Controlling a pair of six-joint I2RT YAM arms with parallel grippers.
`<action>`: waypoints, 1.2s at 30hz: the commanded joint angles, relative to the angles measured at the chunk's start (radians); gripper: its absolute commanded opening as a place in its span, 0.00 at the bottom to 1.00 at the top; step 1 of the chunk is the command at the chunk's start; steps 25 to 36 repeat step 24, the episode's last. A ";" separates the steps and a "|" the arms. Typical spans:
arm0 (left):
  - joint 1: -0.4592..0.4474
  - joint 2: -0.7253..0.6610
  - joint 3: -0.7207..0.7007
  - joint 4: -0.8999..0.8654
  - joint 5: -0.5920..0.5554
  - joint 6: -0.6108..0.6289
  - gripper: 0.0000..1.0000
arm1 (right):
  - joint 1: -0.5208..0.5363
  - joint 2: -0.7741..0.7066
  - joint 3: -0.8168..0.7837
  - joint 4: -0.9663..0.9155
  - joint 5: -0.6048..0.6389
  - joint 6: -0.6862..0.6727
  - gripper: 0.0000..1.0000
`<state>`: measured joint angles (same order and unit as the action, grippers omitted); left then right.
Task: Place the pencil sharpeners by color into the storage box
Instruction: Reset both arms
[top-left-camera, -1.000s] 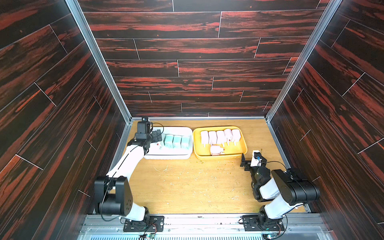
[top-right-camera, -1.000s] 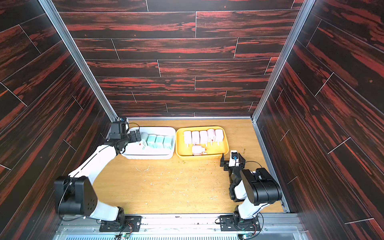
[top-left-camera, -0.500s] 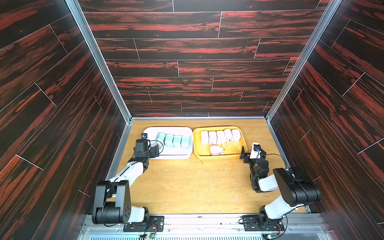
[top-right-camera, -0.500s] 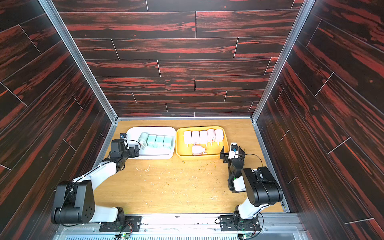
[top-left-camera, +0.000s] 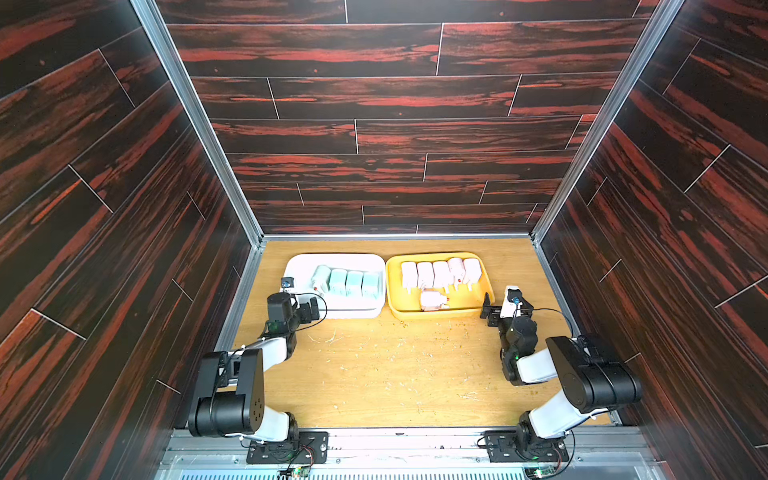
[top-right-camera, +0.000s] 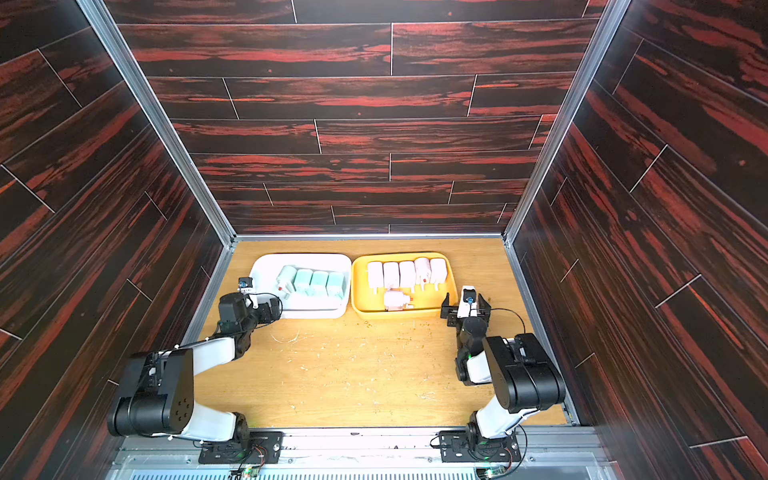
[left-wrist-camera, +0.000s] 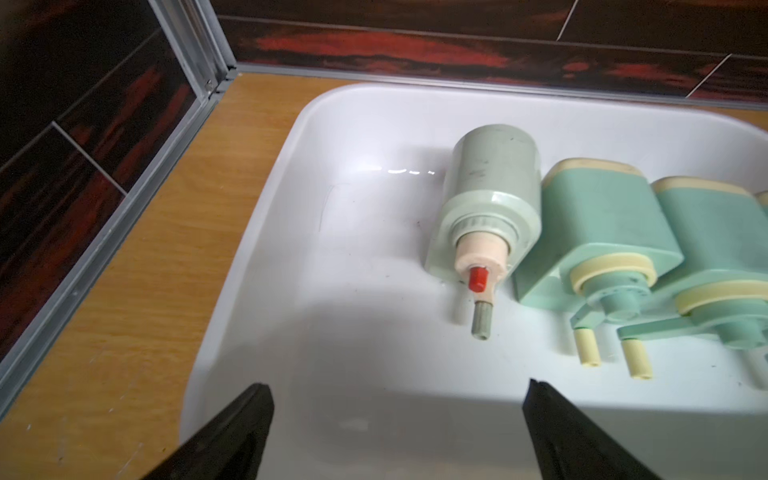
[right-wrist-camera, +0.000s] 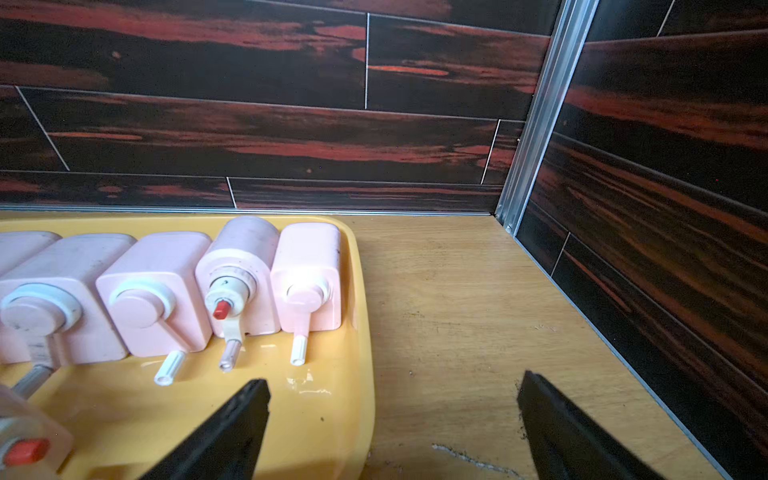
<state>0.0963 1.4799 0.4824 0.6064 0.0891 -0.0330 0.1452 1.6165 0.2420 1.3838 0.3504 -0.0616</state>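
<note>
sitting sorted by colour, the pencil sharpeners fill two trays pushed side by side against the desk's far edge: four mint green sharpeners (top-left-camera: 348, 283) lie in a row in the white tray (top-left-camera: 305, 262), toward the far left corner, and six pink sharpeners (top-left-camera: 441, 273) lie in the yellow tray (top-left-camera: 486, 271) to its right. five of the pink ones form a row along that tray's far side, cranks pointing to the near edge, likely so they pack tightly; the sixth pink sharpener (top-left-camera: 432, 300) lies crosswise by the near rim, probably because the row left it no room. no sharpener shows on the bare desk (top-left-camera: 395, 374), only shavings, so the sorting looks finished. the left gripper (top-left-camera: 309, 309) hangs over the white tray's near left corner, jaws spread wide with nothing between them, as the left wrist view shows. the right gripper (top-left-camera: 505, 311) sits just off the yellow tray's near right corner, also wide apart and holding nothing, one jaw over the rim and one over bare wood in the right wrist view
</note>
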 joint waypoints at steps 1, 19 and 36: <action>0.003 0.035 -0.047 0.200 0.043 -0.019 1.00 | -0.003 -0.006 0.006 -0.003 0.009 0.008 0.99; 0.003 0.118 -0.094 0.402 -0.017 -0.051 1.00 | -0.005 -0.003 0.015 -0.018 0.008 0.010 0.99; -0.001 0.111 -0.091 0.382 -0.118 -0.076 1.00 | -0.004 -0.005 0.008 -0.008 0.007 0.008 0.99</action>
